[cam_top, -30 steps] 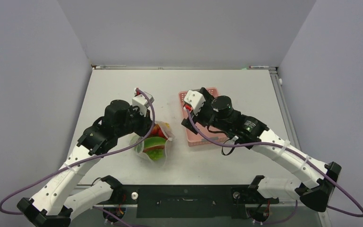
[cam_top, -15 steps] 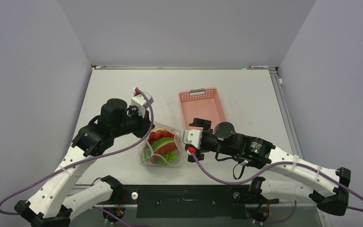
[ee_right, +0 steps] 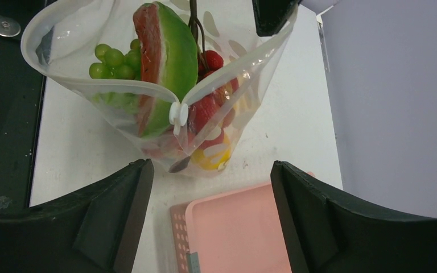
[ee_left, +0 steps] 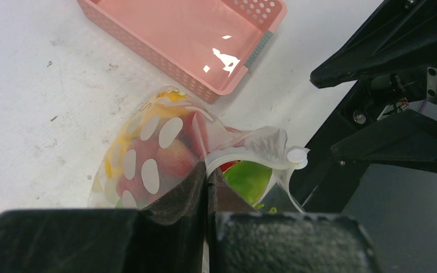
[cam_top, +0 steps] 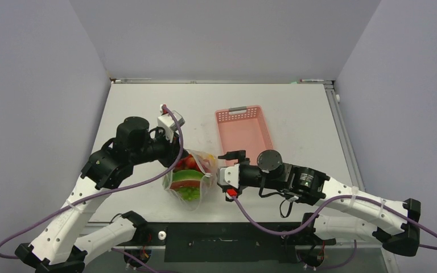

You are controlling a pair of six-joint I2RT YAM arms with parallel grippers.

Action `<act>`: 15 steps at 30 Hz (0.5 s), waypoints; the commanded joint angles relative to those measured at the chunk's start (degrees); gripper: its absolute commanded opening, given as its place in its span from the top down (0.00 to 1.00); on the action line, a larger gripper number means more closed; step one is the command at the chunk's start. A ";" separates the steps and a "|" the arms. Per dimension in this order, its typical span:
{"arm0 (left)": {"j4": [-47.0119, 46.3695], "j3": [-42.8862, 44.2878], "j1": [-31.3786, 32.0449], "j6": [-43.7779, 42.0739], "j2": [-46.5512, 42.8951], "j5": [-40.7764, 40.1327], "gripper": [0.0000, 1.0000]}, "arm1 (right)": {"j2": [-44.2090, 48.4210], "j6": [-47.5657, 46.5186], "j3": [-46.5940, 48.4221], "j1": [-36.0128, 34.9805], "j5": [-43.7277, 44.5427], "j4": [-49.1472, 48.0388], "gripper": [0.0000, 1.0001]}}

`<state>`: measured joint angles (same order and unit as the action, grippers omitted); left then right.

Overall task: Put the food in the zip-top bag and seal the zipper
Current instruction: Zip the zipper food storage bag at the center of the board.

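Note:
The zip-top bag point(cam_top: 189, 183) hangs from my left gripper over the table's front middle, its mouth gaping. Inside lies the food point(ee_right: 168, 54): a red-and-green wedge, green grapes point(ee_right: 111, 61), red pieces and a yellow piece point(ee_right: 210, 159). My left gripper point(cam_top: 179, 159) is shut on the bag's mouth edge point(ee_left: 222, 162). The zipper point(ee_right: 108, 86) runs along the rim, with a white slider point(ee_right: 177, 113) at its near corner. My right gripper point(ee_right: 210, 219) is open beside the bag on its right, apart from it, with nothing between its fingers point(ee_right: 128, 213).
The pink basket point(cam_top: 244, 133) lies empty behind the right gripper point(cam_top: 221, 173); its corner point(ee_right: 239, 233) shows below the bag in the right wrist view. The right arm's black body point(ee_left: 387, 119) is close to the bag's right side.
The right arm has swung from over the pink basket down to the bag's right side, and its jaws have narrowed a little. The left gripper has kept its hold and shifted the bag slightly.

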<state>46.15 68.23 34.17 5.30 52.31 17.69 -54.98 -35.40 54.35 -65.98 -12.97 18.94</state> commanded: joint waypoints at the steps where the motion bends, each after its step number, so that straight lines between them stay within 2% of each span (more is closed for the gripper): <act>1: -2.07 4.04 0.17 -0.03 -0.68 3.85 1.00 | -1.23 -0.76 0.11 -1.68 -4.14 -3.91 0.27; 5: -2.55 3.65 0.21 0.06 -0.98 5.58 1.00 | -2.55 -0.77 0.49 -3.02 -3.28 -4.06 0.32; 15: -2.63 3.32 0.19 0.24 -0.99 7.03 1.00 | -4.15 -1.43 0.67 -4.40 -0.34 -3.24 0.53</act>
<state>47.22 68.53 34.17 5.32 52.31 21.89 -59.11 -36.29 54.35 -69.87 -13.91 18.06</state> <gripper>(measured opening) 0.001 0.507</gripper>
